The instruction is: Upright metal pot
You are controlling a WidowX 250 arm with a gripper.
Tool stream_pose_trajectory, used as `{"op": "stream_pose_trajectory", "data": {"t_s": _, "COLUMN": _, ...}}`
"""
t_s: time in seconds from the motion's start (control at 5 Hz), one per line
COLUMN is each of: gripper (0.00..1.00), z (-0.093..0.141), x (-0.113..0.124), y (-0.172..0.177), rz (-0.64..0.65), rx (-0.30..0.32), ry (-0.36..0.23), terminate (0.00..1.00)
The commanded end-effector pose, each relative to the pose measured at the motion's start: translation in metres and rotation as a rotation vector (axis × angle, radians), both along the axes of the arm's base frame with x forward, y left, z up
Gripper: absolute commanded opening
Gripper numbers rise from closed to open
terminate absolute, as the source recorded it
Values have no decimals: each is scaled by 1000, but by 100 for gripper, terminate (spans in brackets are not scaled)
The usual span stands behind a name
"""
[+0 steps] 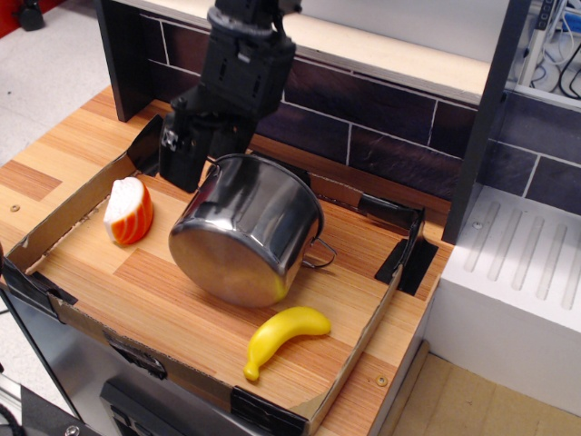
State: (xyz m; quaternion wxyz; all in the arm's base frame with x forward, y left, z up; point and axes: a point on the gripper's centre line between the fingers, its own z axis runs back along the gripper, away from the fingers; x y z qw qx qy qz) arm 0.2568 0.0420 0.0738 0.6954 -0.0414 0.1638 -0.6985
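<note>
A: Lying tipped in the cardboard tray (54,238) — metal pot (247,227), flat bottom toward camera, rim at the back.

B: Rigid, slick, probably light — better taken by rim or wire handle (320,255). Gripper (186,154) beside rim; jaws impossible to tell.

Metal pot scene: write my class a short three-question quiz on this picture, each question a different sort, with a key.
1. True or false: the metal pot stands upright.
2. Which lies nearest the tray's front edge? A) banana B) orange-and-white toy C) pot
3. Fill in: the gripper is at the pot's ____ side, near its rim.

Key: 1 false, it lies tipped with its flat bottom facing the camera; 2 A; 3 rear.
</note>
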Motion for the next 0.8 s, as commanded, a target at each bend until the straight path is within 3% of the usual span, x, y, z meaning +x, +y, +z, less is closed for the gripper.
{"op": "stream_pose_trajectory", "data": {"t_s": 0.0, "gripper": 100, "z": 4, "x": -8, "y": -2, "rz": -3, "rx": 14, "ry": -16, "terminate": 0}}
{"op": "stream_pose_trajectory", "data": {"t_s": 0.2, "gripper": 0, "z": 1, "x": -3, "y": -4, "rz": 18, "rx": 23, "ry": -8, "terminate": 0}}
{"op": "stream_pose_trajectory", "data": {"t_s": 0.6, "gripper": 0, "z": 0, "x": 7, "y": 4, "rz": 80, "rx": 33, "ry": -13, "terminate": 0}}
